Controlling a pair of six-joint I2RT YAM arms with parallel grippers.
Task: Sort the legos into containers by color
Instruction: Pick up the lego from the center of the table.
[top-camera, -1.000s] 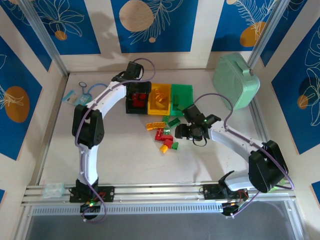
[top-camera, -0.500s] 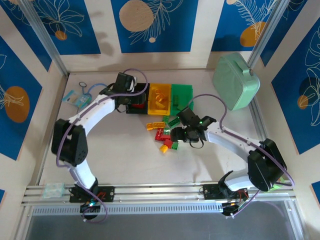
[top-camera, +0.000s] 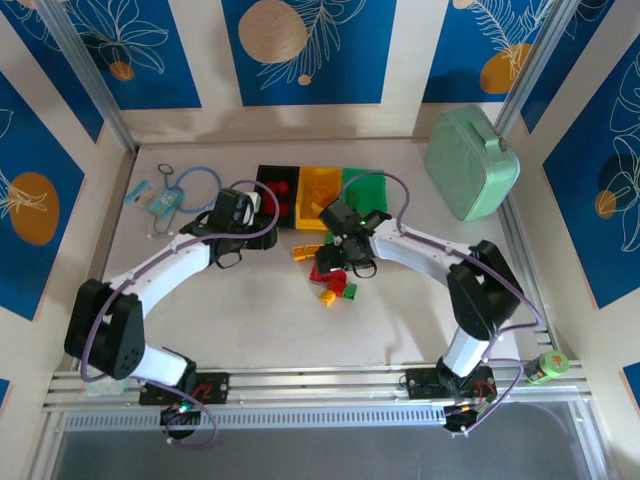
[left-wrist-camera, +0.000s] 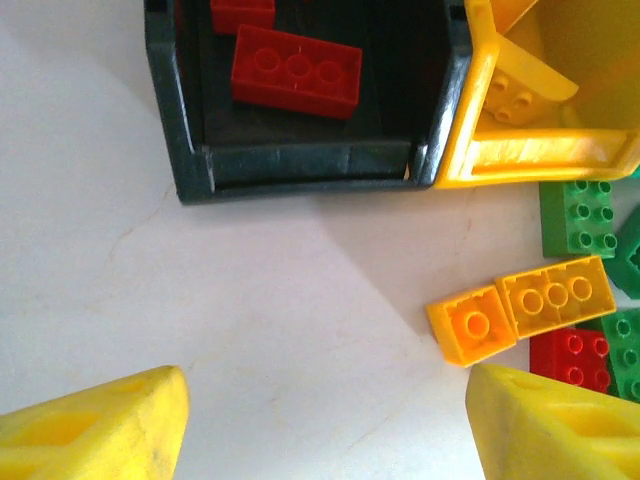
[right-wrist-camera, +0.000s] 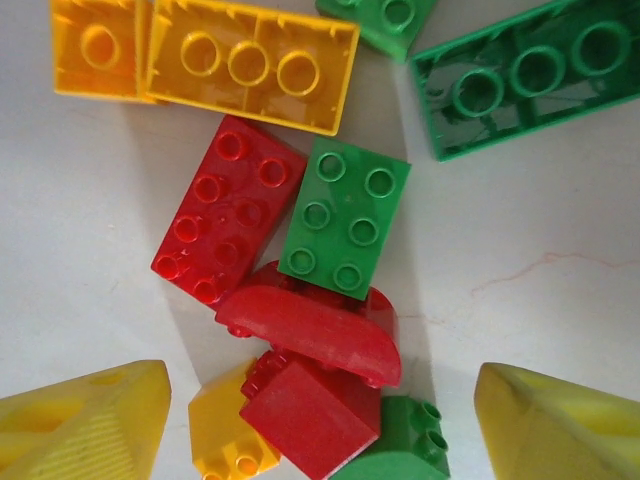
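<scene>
Two hands, both spread and pinching nothing. The left hand hovers over bare counter, its yellow fingers wide apart. It is on the near side of the black bin, where a red brick lies flat on the bottom with another red piece beside it. Joined to that bin is the yellow bin, holding yellow pieces, and the green bin ends the row

The right hand hangs over the loose pile, fingers set either side of it and clear of the bricks. Under it a red rounded piece rests across other bricks, touching a green six-stud brick, which lies beside a red eight-stud brick. Farther out are a yellow three-stud brick, touching an orange single-stud brick, and a long green brick

From above, this pile sits on the counter just near of the yellow and green bins, and a mint-green case stands well apart at the far right
</scene>
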